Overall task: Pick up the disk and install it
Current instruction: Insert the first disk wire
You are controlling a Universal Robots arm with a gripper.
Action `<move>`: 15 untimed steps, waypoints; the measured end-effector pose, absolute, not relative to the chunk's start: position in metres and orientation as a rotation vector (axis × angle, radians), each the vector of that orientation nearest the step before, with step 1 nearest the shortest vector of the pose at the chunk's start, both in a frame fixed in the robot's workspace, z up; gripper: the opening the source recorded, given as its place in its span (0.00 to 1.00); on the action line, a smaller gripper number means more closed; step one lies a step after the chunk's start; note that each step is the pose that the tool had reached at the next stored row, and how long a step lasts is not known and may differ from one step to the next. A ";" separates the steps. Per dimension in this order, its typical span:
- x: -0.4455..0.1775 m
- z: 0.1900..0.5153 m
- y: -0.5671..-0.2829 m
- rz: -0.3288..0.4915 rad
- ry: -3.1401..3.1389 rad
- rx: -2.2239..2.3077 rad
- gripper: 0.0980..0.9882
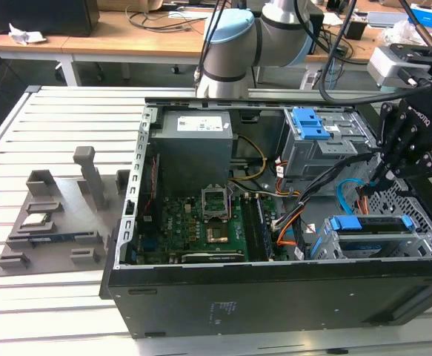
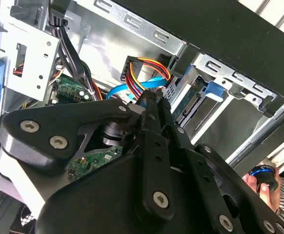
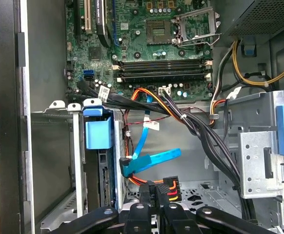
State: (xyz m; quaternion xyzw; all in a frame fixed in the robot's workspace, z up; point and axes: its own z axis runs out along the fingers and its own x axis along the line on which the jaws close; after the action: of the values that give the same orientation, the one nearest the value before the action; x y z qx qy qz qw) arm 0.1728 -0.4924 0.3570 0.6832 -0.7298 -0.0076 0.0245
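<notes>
Pinching a power plug (image 3: 167, 187) in closed gripper (image 3: 154, 195) beside disk (image 3: 104, 180), already seated in its bay (image 1: 379, 241). Risk: snagging loose cables (image 3: 190, 122), or pushing plug in crooked.

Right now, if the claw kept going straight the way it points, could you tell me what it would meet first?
Probably the black power connector with red, yellow and orange wires, which sits just ahead of the claw in the first wrist view, with the flat blue data cable just beyond. Depth is unclear, so this is a guess.

Gripper (image 1: 384, 176) low, fingers (image 3: 150, 197) pressed together, wrist angled downward.
</notes>
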 end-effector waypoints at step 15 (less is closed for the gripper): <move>0.173 0.356 -0.506 -0.020 -2.256 2.112 0.07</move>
State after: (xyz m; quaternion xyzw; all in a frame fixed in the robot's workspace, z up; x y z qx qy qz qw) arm 0.1728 -0.5058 0.3563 0.6832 -0.7298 -0.0065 0.0256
